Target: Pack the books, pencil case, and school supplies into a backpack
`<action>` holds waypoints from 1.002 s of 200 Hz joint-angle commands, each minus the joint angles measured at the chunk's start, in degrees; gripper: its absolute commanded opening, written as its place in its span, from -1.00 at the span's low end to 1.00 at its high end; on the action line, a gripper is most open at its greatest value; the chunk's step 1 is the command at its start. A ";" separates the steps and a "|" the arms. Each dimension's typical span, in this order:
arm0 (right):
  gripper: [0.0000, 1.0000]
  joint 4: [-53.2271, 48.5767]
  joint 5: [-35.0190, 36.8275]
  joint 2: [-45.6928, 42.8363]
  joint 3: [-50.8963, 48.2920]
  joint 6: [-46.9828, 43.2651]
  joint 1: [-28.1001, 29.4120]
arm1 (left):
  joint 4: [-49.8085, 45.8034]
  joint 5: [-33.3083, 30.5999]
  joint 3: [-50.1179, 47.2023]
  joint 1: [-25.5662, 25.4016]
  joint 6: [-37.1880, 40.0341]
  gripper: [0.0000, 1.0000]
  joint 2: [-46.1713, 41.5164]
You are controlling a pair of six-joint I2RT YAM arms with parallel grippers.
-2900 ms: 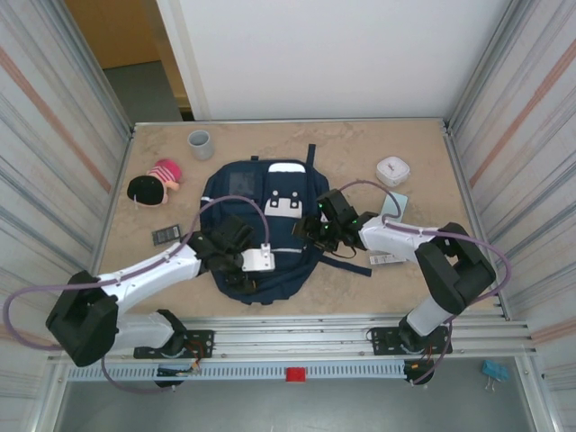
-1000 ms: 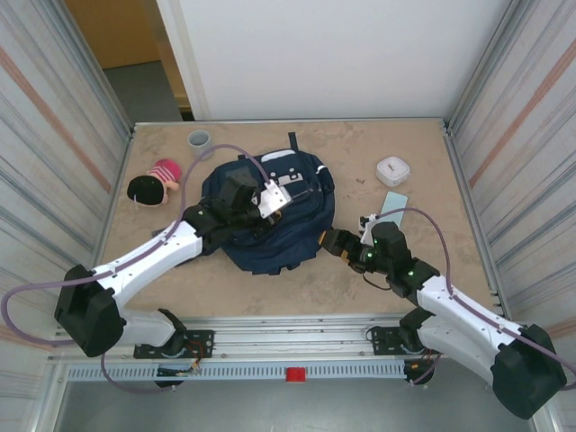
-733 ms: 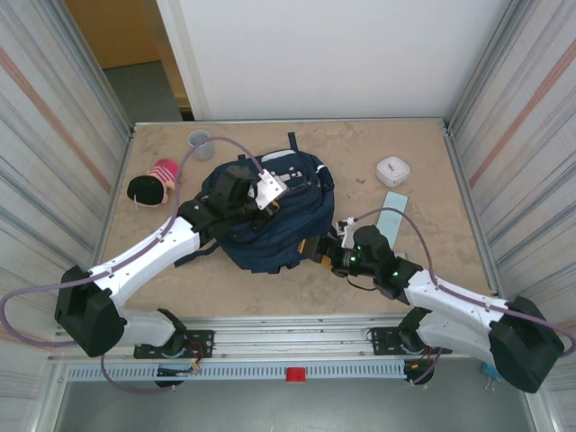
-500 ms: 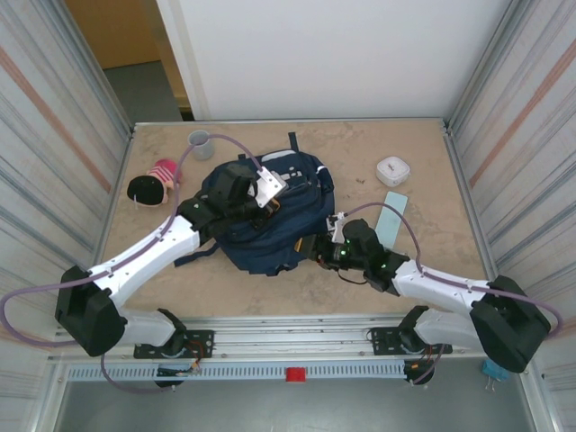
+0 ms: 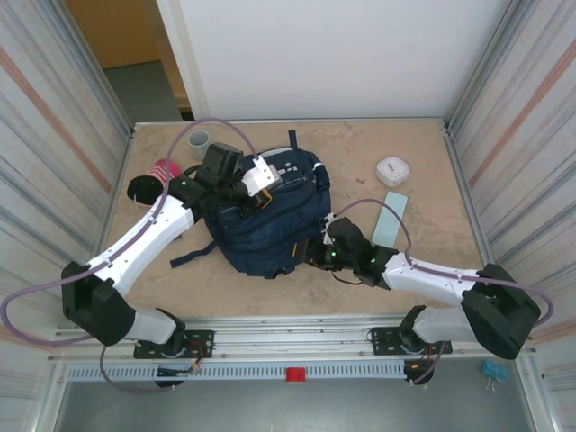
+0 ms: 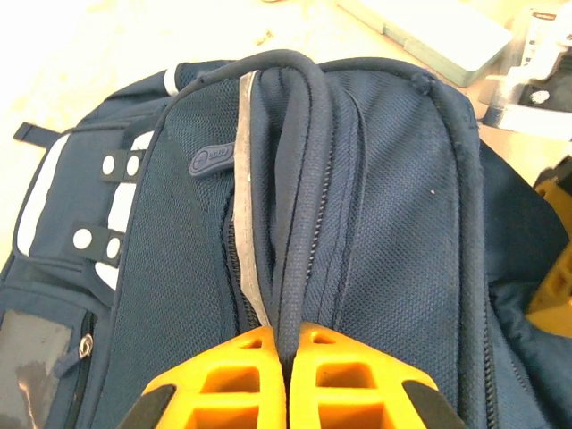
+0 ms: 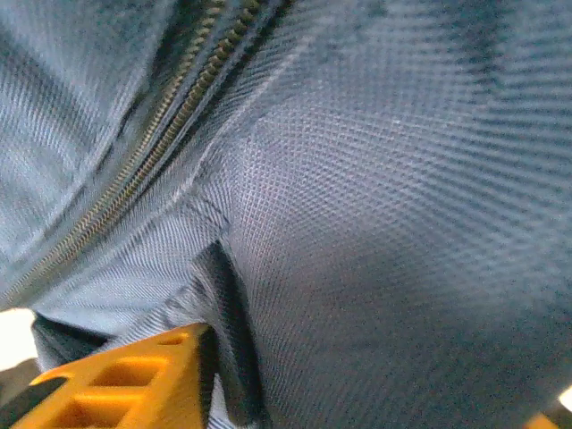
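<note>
The left end effector (image 6: pixel 286 338) is closed: its two orange fingers (image 6: pixel 353 380) meet and clamp the dark piped edge of the backpack's opening. The piped edge runs straight out from between the fingers, with a grey strip of trim lying along its left side. In the top view this end effector sits over the far-left part of the backpack, and the left arm reaches to it from the near-left corner of the table (image 5: pixel 360 144). The right end effector (image 5: pixel 306 256) is pressed against the near-right edge of the backpack. In the right wrist view one orange finger (image 7: pixel 125 380) shows at lower left, and a sliver of the other shows at the lower right corner. The fingers stand apart with navy fabric bulging between them, and whether they grip it cannot be told. A dark fabric tab (image 7: pixel 228 349) lies just beside the left finger, and a zipper (image 7: pixel 170 152) runs diagonally above it. The backpack lies at the middle of the table, slightly toward the left edge. A pale teal flat item (image 5: pixel 392 216) lies between the backpack and the right edge, with a small white box (image 5: pixel 393 169) beyond it. A grey cup (image 5: pixel 199 140) stands near the far-left corner, and a pink-and-black object (image 5: pixel 148 182) lies at the left edge.
</note>
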 commanded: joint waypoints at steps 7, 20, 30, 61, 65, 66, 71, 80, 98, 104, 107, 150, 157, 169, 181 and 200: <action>0.11 -14.68 2.80 -6.95 2.78 -16.87 0.44 | 5.75 13.17 -0.01 3.21 12.51 -1.00 -4.97; 0.18 -20.91 2.91 -10.18 4.72 -25.43 0.50 | 6.03 16.56 -2.20 4.90 15.95 -1.00 -5.95; 0.19 -25.42 2.84 -12.27 6.68 -31.50 0.21 | 5.50 18.95 -3.19 6.24 17.67 -1.00 -6.35; 0.24 -30.57 -2.78 -18.64 10.55 -48.27 -1.81 | 1.41 24.42 -3.50 8.82 21.65 -1.00 -6.14; 0.25 -30.68 -3.88 -19.00 11.07 -49.92 -2.22 | 0.88 24.62 -3.53 8.82 22.26 -1.00 -6.10; 0.26 -30.69 -4.08 -19.09 11.27 -50.35 -2.35 | 0.75 24.72 -3.54 8.82 22.39 -1.00 -6.12; 0.28 -30.56 -5.11 -19.25 11.96 -52.18 -3.04 | 0.14 25.04 -3.53 8.82 23.00 -1.00 -6.14; 0.30 -29.58 -6.15 -19.05 13.25 -55.16 -4.29 | -0.73 25.75 -3.60 8.82 23.90 -1.00 -6.21; 0.33 -26.21 -9.47 -15.71 16.29 -60.53 -7.59 | -1.81 27.84 -4.49 8.86 26.50 -1.00 -6.74; 0.34 -24.95 -11.01 -13.94 17.64 -61.54 -8.93 | -1.58 28.33 -5.06 8.82 26.86 -1.00 -7.03; 0.34 -24.50 -11.71 -13.02 18.42 -62.32 -9.55 | -1.53 28.54 -5.32 8.82 27.18 -1.00 -7.18; 0.61 -23.95 -25.29 3.89 30.61 -70.16 -15.80 | -3.33 27.73 -7.47 8.82 31.06 -1.00 -9.68; 0.62 -24.26 -26.98 5.91 32.20 -71.34 -15.99 | -3.77 27.54 -7.81 8.82 31.62 -1.00 -10.07; 0.62 -24.47 -29.37 8.74 34.32 -72.94 -16.03 | -4.21 27.10 -8.24 8.82 32.18 -1.00 -10.50; 0.61 -24.83 -32.29 11.38 36.01 -74.16 -16.02 | -4.12 26.77 -8.69 8.82 32.19 -1.00 -10.92; 0.67 -25.07 -35.46 15.10 37.83 -74.97 -16.01 | -3.95 27.22 -9.00 8.90 32.27 -1.00 -11.23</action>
